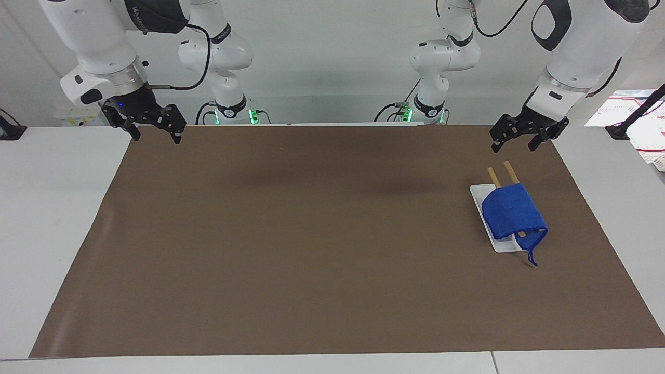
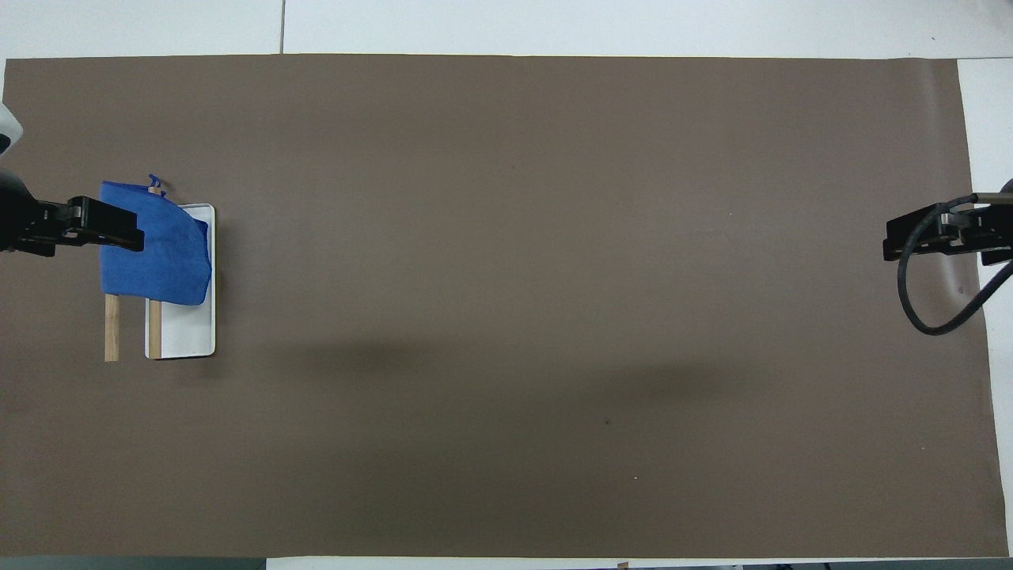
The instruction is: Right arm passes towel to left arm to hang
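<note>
Brown mat point(image 1: 311, 249) (covering most of the table) bears a white tray point(image 2: 190, 332), apparently under one of two wooden sticks point(image 2: 111, 328).

The towel point(image 1: 513, 213) point(image 2: 154, 247) is a bright blue cloth draped over two wooden rods at the left arm's end of the table, its thin loop hanging from the corner farthest from the robots. The left arm point(image 1: 566, 67) and right arm point(image 1: 98, 52) hang raised over the middle of the mat's left and right ends, each apart from the towel
</note>
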Available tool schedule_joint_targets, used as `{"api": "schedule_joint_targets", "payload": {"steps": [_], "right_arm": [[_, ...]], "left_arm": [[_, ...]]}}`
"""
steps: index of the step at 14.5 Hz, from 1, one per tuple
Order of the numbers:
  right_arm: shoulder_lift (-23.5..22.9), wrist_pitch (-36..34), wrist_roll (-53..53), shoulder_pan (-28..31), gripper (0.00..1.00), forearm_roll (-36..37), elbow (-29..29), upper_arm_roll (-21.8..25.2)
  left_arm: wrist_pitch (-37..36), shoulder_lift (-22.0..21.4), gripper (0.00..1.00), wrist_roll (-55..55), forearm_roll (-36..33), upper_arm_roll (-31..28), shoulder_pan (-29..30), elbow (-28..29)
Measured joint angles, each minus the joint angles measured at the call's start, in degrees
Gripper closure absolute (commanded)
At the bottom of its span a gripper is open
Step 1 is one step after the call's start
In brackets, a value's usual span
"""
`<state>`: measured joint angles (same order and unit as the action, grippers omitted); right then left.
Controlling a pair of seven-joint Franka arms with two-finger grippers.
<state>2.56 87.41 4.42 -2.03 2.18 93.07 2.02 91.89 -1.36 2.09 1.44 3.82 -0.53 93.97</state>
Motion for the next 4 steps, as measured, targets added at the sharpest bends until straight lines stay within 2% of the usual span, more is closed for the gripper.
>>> {"api": "schedule_joint_targets", "payload": {"steps": [4], "right_arm": [[0.0,-0.2,-0.8,0.0,0.0,-0.7,0.0,0.0]], "left_arm": [[0.0,0.0,0.0,0.0,0.0,0.0,0.0,0.0]]}}
